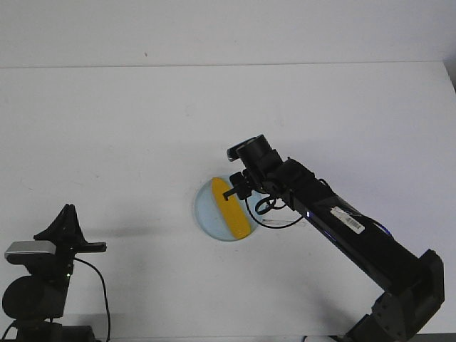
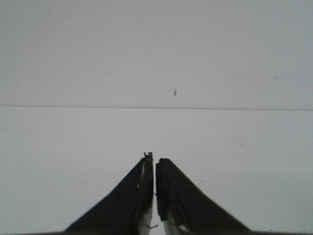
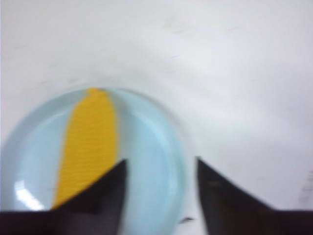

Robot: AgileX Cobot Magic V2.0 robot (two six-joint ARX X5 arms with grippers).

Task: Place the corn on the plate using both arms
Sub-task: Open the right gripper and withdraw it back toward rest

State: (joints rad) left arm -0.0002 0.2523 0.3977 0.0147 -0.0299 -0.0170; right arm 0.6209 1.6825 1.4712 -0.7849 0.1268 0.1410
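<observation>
The plate looks like glossy pale-blue plastic; the corn on it looks matt, finely textured yellow.

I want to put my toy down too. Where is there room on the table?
Lots of bare table lies left of the plate and behind it, toward the far edge. It is crowded at the plate, where the corn lies and the right arm's open fingers hover. The left arm sits at the near left corner.

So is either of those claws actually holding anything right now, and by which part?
Nothing is held. The right gripper is open above the plate, with the corn lying free on it. The left gripper is shut on nothing.
</observation>
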